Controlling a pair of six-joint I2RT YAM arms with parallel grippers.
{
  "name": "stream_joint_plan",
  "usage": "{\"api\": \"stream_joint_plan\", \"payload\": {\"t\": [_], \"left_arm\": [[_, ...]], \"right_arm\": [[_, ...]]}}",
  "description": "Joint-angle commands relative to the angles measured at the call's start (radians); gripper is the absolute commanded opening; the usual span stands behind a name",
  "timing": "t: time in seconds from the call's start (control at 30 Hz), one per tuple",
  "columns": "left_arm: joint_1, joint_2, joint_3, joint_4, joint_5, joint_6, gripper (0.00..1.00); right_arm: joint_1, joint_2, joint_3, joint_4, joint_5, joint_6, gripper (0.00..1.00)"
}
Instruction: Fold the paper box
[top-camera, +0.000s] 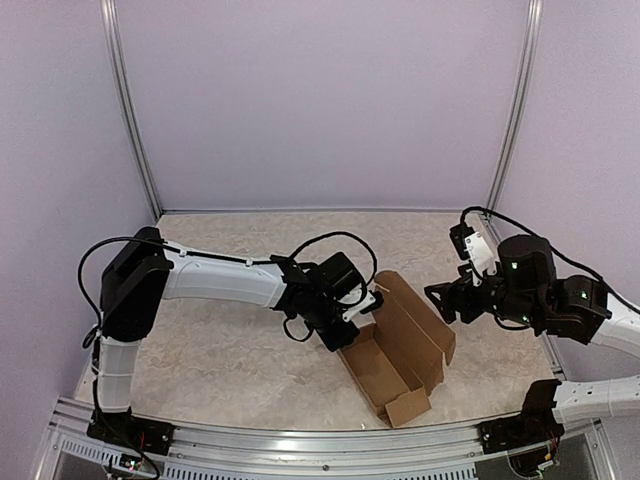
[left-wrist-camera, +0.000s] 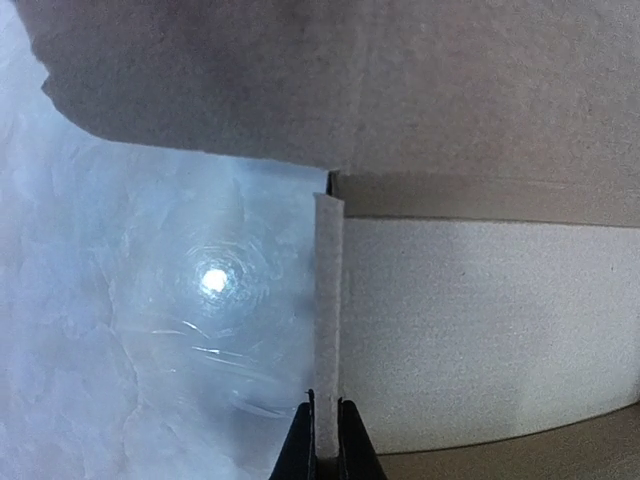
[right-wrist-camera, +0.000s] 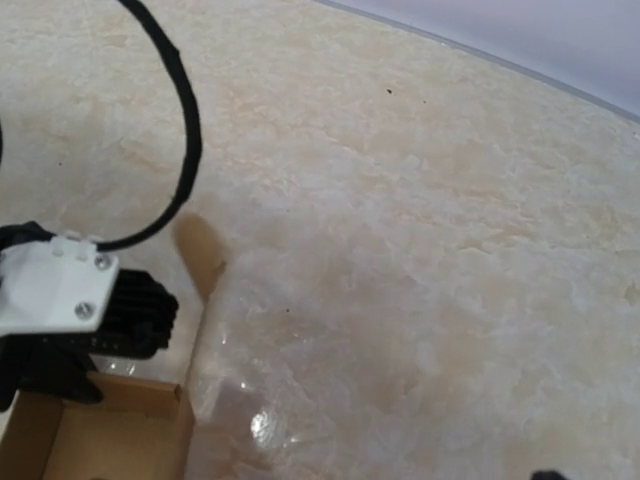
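— Which step is in hand?

— Starting from the left, the left pincer (top-camera: 347, 330) is clamped on the upright edge of the short wall of the paper box (top-camera: 395, 370), at its far end. The box sits on the table (top-camera: 230, 350) between the arms, towards the near edge. It is an open trough with the lid flap (top-camera: 415, 315) standing up along its right side and an end flap (top-camera: 408, 405) lying out flat at the near end. I judge the walls are formed and the closing is not yet done.

— And on the right?

— The right pincer (top-camera: 443, 300) hangs in the air just beside the lid flap, fingers apart and holding nothing.

— What does the next move call for?

— Probably one side steadying the wall while the other pushes the lid flap over. The push must come from outside the flap without sliding the box.

— What do the wrist views add?

— The left wrist view shows the pinch itself, with a thin cardboard edge between the fingertips (left-wrist-camera: 298, 455). The overhead view cannot show that. The right wrist view shows the left pincer at a corner of the box and mostly bare table, with its own fingers almost out of frame.
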Motion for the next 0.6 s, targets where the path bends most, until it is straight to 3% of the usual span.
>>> {"api": "stream_joint_plan", "payload": {"t": [0.0,0.3,0.57], "left_arm": [[-0.005,-0.031,-0.051,-0.008,-0.099,-0.086,0.0],[-0.002,-0.213,-0.272,0.026,-0.286,-0.356,0.0],[0.023,-0.364,-0.477,0.07,-0.361,-0.619,0.0]], "right_arm": [[-0.011,-0.02,-0.027,0.054,-0.004,0.018,0.89],[-0.011,0.007,-0.05,0.091,-0.033,0.048,0.89],[-0.011,0.036,-0.069,0.126,-0.092,0.146,0.89]]}}
